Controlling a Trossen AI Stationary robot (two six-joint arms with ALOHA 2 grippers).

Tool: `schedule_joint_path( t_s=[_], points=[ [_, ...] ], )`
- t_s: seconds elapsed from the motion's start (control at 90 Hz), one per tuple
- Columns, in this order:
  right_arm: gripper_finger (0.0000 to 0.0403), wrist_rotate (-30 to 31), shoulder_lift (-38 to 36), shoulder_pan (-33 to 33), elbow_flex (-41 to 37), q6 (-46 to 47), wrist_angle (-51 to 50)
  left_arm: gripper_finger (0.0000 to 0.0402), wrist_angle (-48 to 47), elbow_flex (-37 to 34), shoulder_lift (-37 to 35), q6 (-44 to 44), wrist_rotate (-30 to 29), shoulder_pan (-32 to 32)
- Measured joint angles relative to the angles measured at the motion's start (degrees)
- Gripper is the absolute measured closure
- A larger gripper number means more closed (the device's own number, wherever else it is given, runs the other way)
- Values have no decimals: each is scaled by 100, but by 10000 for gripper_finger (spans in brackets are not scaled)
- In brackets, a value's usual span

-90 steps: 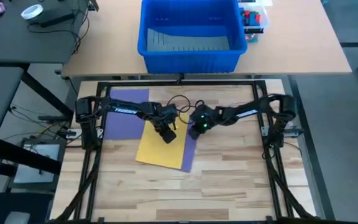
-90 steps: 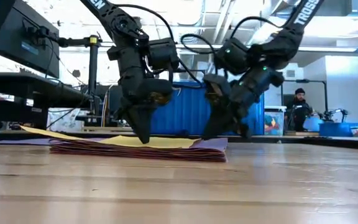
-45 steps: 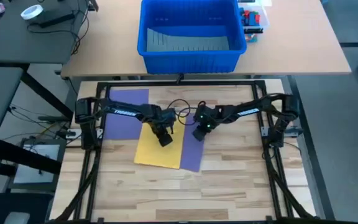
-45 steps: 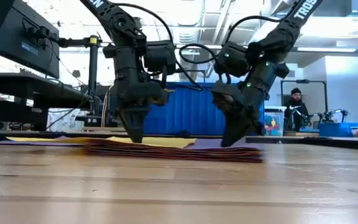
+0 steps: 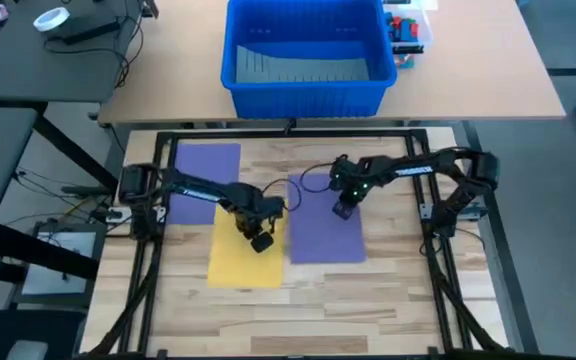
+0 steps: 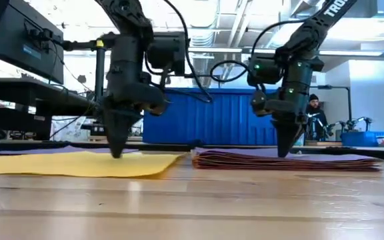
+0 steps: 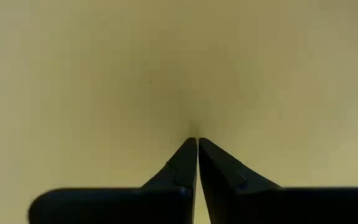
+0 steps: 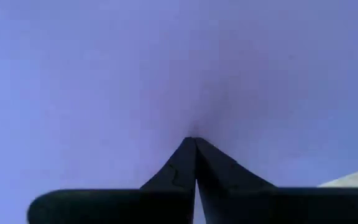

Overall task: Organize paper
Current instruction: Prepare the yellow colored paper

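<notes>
The left gripper (image 5: 260, 241) has its two fingers (image 7: 182, 165) pressed together into a point, tip down on the yellow sheet (image 5: 245, 252); nothing is held between them. In the low view that tip (image 6: 117, 152) touches the sheet's (image 6: 79, 163) top face near its far edge. The left wrist view shows only yellow paper (image 7: 104, 74) beyond the closed fingers.

The right gripper (image 5: 343, 209) is likewise closed to a point, with nothing between the fingers (image 8: 194, 162), and stands tip down on the purple stack (image 5: 325, 222). Seen from table height, its tip (image 6: 285, 152) rests on the top of that stack (image 6: 285, 161), which is several sheets thick, with darker reddish edges showing under the purple top sheet. The right wrist view is filled with purple (image 8: 104, 81), with a sliver of bare wood at one corner.

The yellow sheet lies just beside the purple stack, on the side toward the left arm; a narrow strip of table (image 5: 368, 300) separates them. Another purple sheet (image 5: 204, 180) lies flat beyond the yellow one, partly under the left arm, its near edge meeting or slightly overlapped by the yellow.

Well beyond the stack, on a second table, sits a blue bin (image 5: 303, 55); grey ridged sheets (image 5: 298, 70) lie on its floor. A clear box (image 5: 406, 30) of colourful items sits just beside the bin. In the low view a person (image 6: 317, 115) is in the room behind.
</notes>
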Motion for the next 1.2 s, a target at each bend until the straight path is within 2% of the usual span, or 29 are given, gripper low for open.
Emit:
schedule_joint_path(
  t_s=[0.211,0.267,0.4,0.467,0.533,0.6,0.678,0.833,1.2],
  points=[
    [403,-35,-52,-124,0,-306,58,402,-113,727,-59,-1439,-121,-847],
    [403,-52,-54,-111,3,-307,66,402,-12,790,-59,-2131,-403,-1137],
    [403,-70,-56,-48,6,-307,174,402,319,540,-59,-4176,-1573,-1726],
    [403,-73,-60,-4,9,-309,274,402,521,259,-58,-5016,-1881,-1870],
    [403,-89,-61,34,9,-333,351,402,922,-8,-57,-5455,-1998,-1973],
    [403,-99,-63,49,11,-493,398,402,1280,-206,-57,-5699,-1996,-2109],
    [403,-110,-63,48,15,-697,367,402,1283,-291,-31,-5899,-1897,-2301],
    [403,-110,-67,-30,17,-774,289,402,1026,-290,-31,-6215,-1238,-2821],
    [403,-110,-74,-237,24,-921,291,402,1130,-290,-2,-8852,-777,-4350]
  ],
)
